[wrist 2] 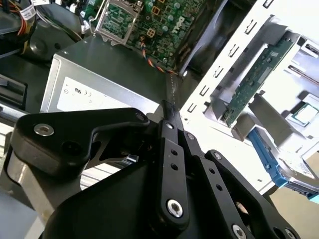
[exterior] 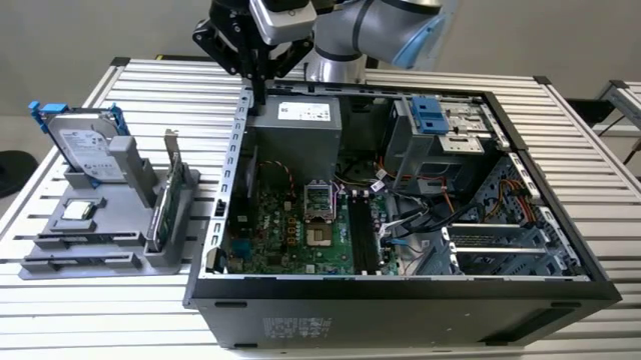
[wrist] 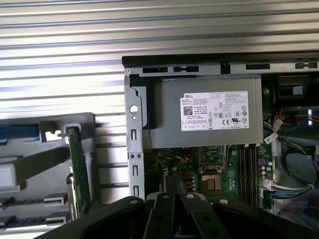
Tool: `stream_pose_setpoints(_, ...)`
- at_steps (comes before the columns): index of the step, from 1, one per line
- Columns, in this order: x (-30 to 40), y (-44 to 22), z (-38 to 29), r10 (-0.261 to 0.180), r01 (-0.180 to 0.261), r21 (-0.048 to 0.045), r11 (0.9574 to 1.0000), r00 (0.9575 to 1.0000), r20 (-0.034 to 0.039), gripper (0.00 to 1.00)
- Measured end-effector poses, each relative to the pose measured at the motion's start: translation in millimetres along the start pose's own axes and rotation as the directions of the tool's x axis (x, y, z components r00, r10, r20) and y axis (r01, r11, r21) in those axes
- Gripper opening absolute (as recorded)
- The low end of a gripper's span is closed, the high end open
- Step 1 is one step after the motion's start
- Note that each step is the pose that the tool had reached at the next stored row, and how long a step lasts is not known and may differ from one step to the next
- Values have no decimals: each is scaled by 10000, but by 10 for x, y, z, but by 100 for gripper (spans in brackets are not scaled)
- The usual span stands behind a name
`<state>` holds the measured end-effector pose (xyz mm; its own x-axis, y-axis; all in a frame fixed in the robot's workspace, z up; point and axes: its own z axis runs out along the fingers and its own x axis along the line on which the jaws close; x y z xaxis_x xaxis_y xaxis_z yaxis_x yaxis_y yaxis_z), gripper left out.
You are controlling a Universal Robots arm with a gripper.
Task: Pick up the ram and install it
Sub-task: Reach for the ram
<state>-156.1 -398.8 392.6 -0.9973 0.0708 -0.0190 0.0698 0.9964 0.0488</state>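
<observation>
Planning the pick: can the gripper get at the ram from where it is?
Probably yes. The ram stands in the gray holder outside the case, nothing above it; the gripper hovers over the case corner. The card close beside it leaves tight room.

The exterior view looks down at a slant from high up and some way off. It takes in the whole open computer case (exterior: pixel 401 300) on the slatted surface (exterior: pixel 130 82), with the arm (exterior: pixel 371 30) at the far side. The first wrist view faces almost straight down over the power supply (wrist: pixel 209 117). The second wrist view sits close behind the hand (wrist 2: pixel 167 107) and looks obliquely along it. All three share the power supply, the motherboard (exterior: pixel 290 232) and the grey parts holder (exterior: pixel 110 251).
</observation>
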Motion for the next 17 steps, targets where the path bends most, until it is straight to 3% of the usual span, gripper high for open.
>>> stream_pose_setpoints(17, 300, -21, -7, -5, 5, 0, 10000, 10000, 0, 0)
